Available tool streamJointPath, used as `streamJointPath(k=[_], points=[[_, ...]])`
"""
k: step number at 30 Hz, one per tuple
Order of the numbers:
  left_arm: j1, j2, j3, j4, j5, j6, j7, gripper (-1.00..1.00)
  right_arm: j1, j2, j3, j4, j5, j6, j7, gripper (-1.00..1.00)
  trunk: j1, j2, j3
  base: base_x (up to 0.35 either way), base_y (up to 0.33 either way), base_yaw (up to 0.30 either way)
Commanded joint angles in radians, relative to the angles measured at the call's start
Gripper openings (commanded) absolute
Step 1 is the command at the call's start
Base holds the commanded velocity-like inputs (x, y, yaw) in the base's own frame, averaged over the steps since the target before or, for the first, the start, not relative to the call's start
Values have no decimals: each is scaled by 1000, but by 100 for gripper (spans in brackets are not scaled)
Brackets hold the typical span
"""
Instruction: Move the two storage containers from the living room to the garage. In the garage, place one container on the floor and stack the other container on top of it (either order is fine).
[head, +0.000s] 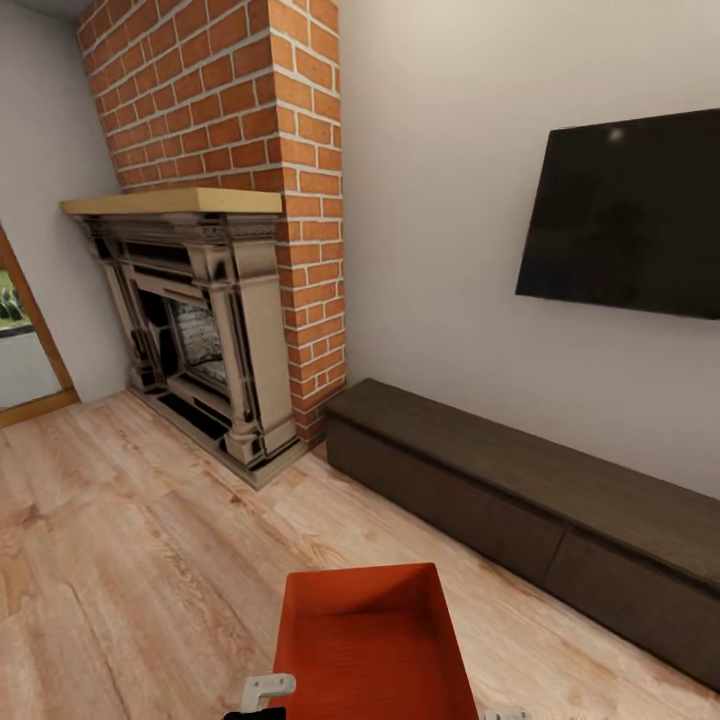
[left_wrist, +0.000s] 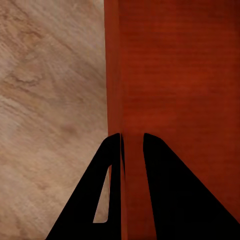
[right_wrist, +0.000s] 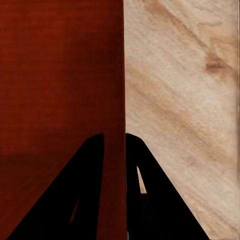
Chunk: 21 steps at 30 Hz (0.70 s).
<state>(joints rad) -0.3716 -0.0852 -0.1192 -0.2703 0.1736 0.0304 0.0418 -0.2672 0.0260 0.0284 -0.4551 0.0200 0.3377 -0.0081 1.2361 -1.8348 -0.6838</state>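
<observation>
Head view: storage container (head: 375, 640) between grippers; left gripper (left_wrist: 132, 142), right gripper (right_wrist: 115, 140) each pinch side wall.

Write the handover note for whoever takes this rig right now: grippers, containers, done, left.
Left gripper: shut on the left wall of the storage container.
Right gripper: shut on its right wall.
Container: empty, carried in front of the robot, above the wood plank floor in the living room, facing the fireplace.
Done: one container gripped by both arms.
Left: take it to the garage, set it down, fetch the second container and stack it.
</observation>
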Motion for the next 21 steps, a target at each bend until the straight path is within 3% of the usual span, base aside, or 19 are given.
streamJointPath(k=[1, 7, 21], points=[[-1, 13, -5, -4, -3, 3, 10, -100, 0, -1, 19, 1, -14, 6, 0, -100, -4, 7, 2, 0, 0, -233], [-1, 13, -5, -4, -3, 4, 10, -100, 0, 0, 19, 1, -14, 6, 0, -100, -27, 49, 21, 0, 0, -102], [-1, 13, -5, -4, -3, 4, 10, -100, 0, -1, 19, 1, -14, 6, 0, -100, -81, 147, 65, 0, 0, -7]])
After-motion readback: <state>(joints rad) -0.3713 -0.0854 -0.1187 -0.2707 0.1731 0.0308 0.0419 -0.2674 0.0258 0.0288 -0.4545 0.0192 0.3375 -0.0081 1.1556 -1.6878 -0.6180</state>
